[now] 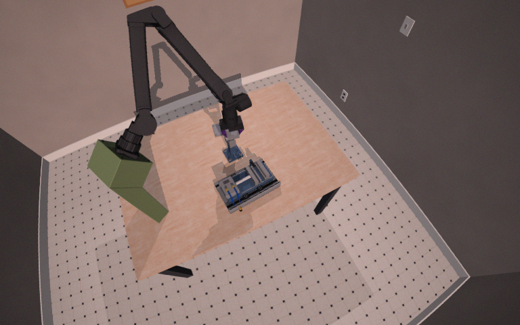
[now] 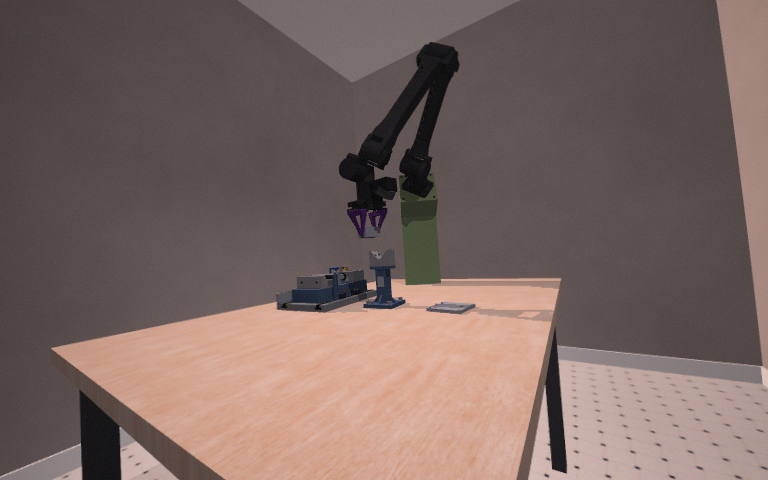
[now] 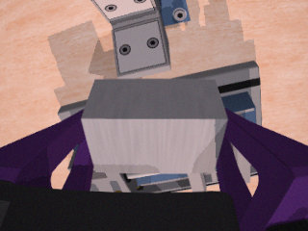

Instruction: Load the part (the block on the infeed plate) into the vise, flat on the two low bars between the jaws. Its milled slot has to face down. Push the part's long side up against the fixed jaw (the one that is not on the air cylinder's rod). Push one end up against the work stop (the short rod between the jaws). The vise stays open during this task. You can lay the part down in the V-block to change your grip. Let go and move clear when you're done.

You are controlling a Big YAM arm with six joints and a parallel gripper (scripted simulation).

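My gripper point(image 1: 232, 133) point(image 2: 369, 230) point(image 3: 154, 115) is shut on the grey part point(image 2: 371, 232) point(image 3: 154, 144), with a purple finger at each end in the wrist view. Two plain faces show there; the milled slot is not visible. The part hangs in the air above the V-block point(image 2: 381, 259) point(image 3: 141, 48), which stands on a blue post. A gap shows between part and V-block in the exterior view. The vise point(image 1: 247, 184) point(image 2: 313, 294) sits beside the V-block stand, its jaws apart. In the wrist view the part hides much of it.
The infeed plate point(image 1: 217, 131) point(image 2: 451, 307) lies on the wooden table point(image 1: 302, 137) point(image 2: 317, 384), across the V-block stand from the vise, with no part seen on it. Blue hoses point(image 1: 231, 197) rise at the vise's cylinder end. The green arm base point(image 1: 132, 172) point(image 2: 421, 249) stands at the table's edge.
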